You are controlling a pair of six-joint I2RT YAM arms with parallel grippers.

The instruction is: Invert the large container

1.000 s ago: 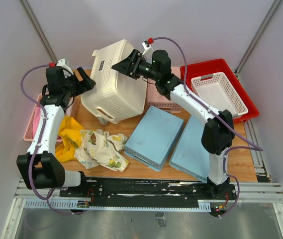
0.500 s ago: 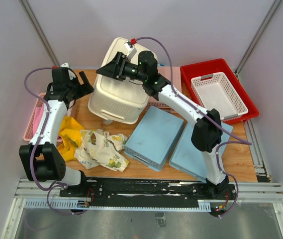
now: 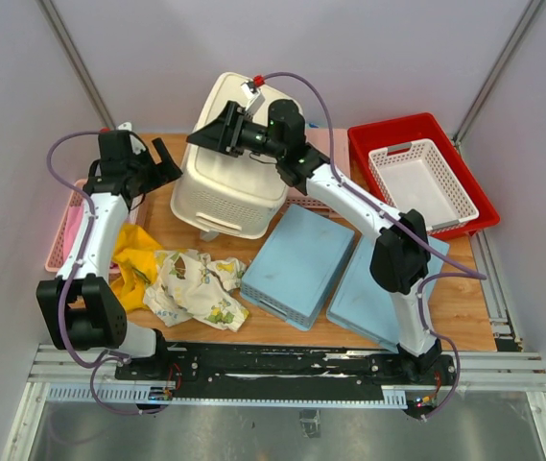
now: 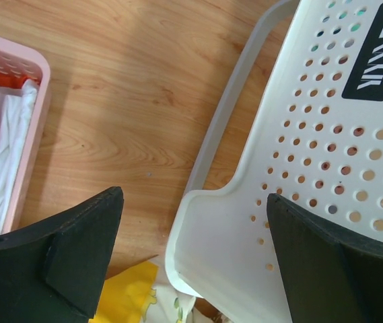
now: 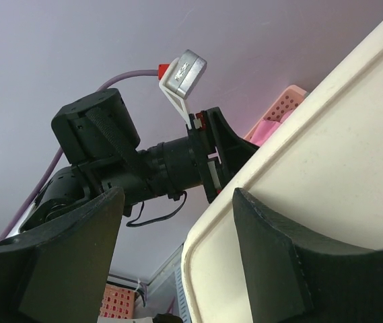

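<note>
Flip looks basically done to me. The large container (image 3: 229,187) sits at the back-middle of the table (image 3: 464,307). Its smooth base faces up, the flared rim is down toward the wood, and the perforated wall is turned toward the left arm.

The right gripper (image 3: 210,127) reaches across over the upturned base with its jaws partly open. In its own camera the tub's rounded top edge runs up between the two fingers, but neither looks pinched onto it, so I'd say it has hold of nothing. I can't tell if one finger is brushing the plastic or just close to it, the angle's bad.

The left gripper (image 3: 167,158) hangs just beside the tub's left wall, wide open and empty. The tub's lower corner shows between its fingers in the wrist view, and the pink basket (image 3: 61,235) is off to the other side.

What's left, as far as I can judge: not much. Both arms just need to back off without nudging the tub.

The one thing I'd check is the near-left corner. It's right by the yellow cloth (image 3: 133,264) and maybe resting on it, so the rim might not be flat all the way round. The far side of the rim is hidden in every view, so no call there.
</note>
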